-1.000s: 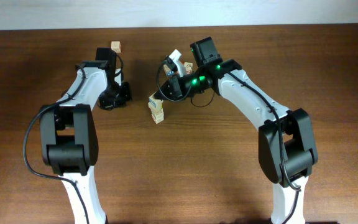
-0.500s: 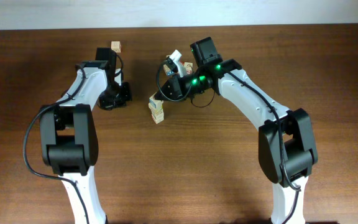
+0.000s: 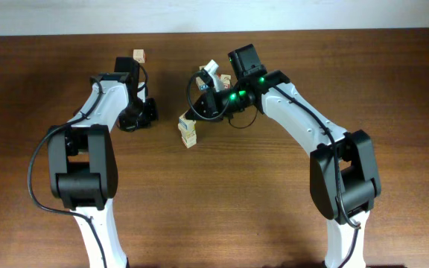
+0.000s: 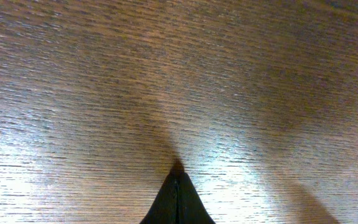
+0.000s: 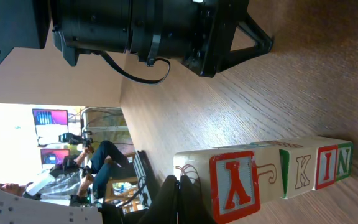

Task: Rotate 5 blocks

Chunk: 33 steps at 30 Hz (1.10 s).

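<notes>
Light-wood blocks (image 3: 188, 131) with printed letters stand in a short tower near the middle of the tabletop (image 3: 274, 193), stacked one on another. In the right wrist view the tower (image 5: 272, 177) shows a red-framed Y on the block nearest my fingers, then a plainer face, a green-framed K and a red-and-green N.

My right claw (image 5: 178, 186) is pressed fully closed with nothing between its fingers. Its tip stands just beside the Y end of the tower; I cannot tell whether it touches.

My left claw (image 4: 177, 180) is likewise closed tight and empty, its tip pointing down at bare wood grain well to the left of the tower.

One lone cube (image 3: 138, 56) sits apart near the far edge, beyond my left arm.
</notes>
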{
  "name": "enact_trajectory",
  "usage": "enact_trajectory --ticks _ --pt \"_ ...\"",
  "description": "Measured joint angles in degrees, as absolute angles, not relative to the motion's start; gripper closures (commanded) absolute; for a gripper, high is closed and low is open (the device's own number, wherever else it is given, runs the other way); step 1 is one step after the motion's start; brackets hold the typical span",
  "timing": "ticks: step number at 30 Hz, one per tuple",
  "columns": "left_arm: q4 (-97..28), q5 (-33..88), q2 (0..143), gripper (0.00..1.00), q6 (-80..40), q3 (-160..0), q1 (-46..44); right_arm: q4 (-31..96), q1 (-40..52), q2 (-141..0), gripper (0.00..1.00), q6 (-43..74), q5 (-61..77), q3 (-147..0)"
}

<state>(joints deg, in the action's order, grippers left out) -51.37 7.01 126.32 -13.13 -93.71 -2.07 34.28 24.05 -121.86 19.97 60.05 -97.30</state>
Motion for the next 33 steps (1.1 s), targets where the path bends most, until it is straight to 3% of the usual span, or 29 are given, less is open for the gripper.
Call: enact_trajectory --ticks 14,19,23,28,29,30,31,32,33 --pt "-51.90 6.98 126.32 1.00 -13.04 -93.91 -2.07 33.61 24.05 -121.75 0.96 23.53 63.35 -98.43" --pt "-62.30 6.81 126.32 1.00 -11.07 -101.75 -1.89 34.52 22.92 -118.74 0.94 22.61 63.26 -98.91" --pt "-71.85 6.61 124.62 1.00 -7.64 -114.02 -1.02 41.65 19.44 -111.68 0.78 19.77 59.44 -99.42" --pt "-83.15 6.37 117.71 0.98 -2.55 -129.16 -0.67 56.42 15.07 -99.66 0.41 13.43 43.88 -100.07" --pt "-84.77 6.39 115.72 0.84 -2.09 -131.28 -0.69 59.37 14.92 -96.99 0.33 12.12 38.92 -100.12" --pt "-85.45 6.37 114.08 0.45 -1.69 -132.40 -0.73 61.93 14.87 -94.59 0.25 11.09 33.89 -100.16" --pt "-86.41 6.37 111.90 0.21 -1.21 -133.32 -0.71 63.61 14.87 -92.92 0.18 10.52 30.00 -100.18" --pt "-87.07 6.39 110.24 0.07 -1.04 -133.67 -0.71 65.47 14.87 -91.07 0.10 9.63 26.02 -100.18" --pt "-87.42 6.39 109.19 0.01 -0.84 -133.84 -0.71 66.87 14.87 -89.23 0.02 9.39 22.31 -100.18"
